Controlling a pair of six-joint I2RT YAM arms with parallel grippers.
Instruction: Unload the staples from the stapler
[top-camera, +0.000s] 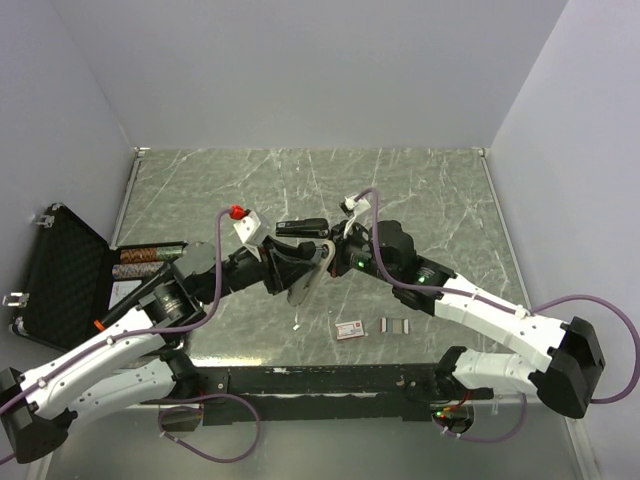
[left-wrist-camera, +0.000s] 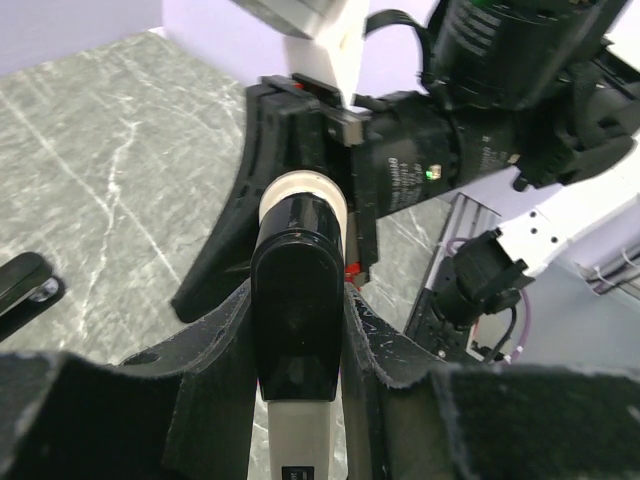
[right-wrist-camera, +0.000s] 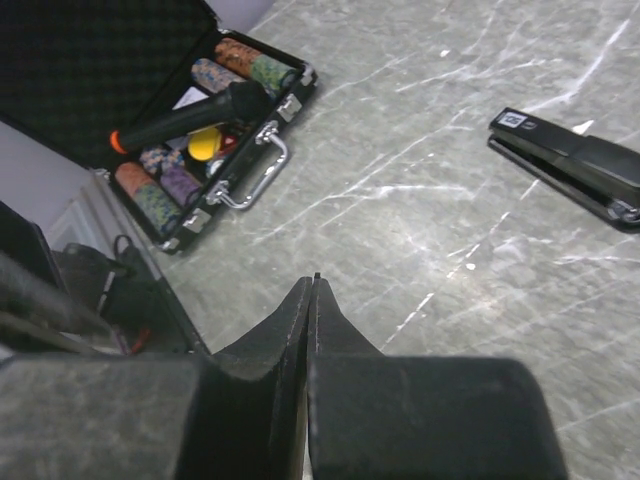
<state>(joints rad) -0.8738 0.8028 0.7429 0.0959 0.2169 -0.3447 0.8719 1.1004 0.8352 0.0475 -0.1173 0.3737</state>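
Grey marbled tabletop (top-camera: 430, 190) holds silvery staple strips (top-camera: 397, 325) while left gripper (top-camera: 303, 272) pinches a white, black-topped stapler (left-wrist-camera: 300, 280) and right gripper (right-wrist-camera: 316, 288) has its fingers pressed together.

white stapler (left-wrist-camera: 295, 285), up-left of the box (top-camera: 350, 330): bottom end cut off in left wrist cam, sides hidden in left gripper (left-wrist-camera: 297, 330); from top cam mostly under both arms. staples (top-camera: 397, 325) just right of box: too small to count. speck (top-camera: 297, 327) left of box: can't id. black stapler (right-wrist-camera: 575, 170), above box: runs off right wrist cam's edge.
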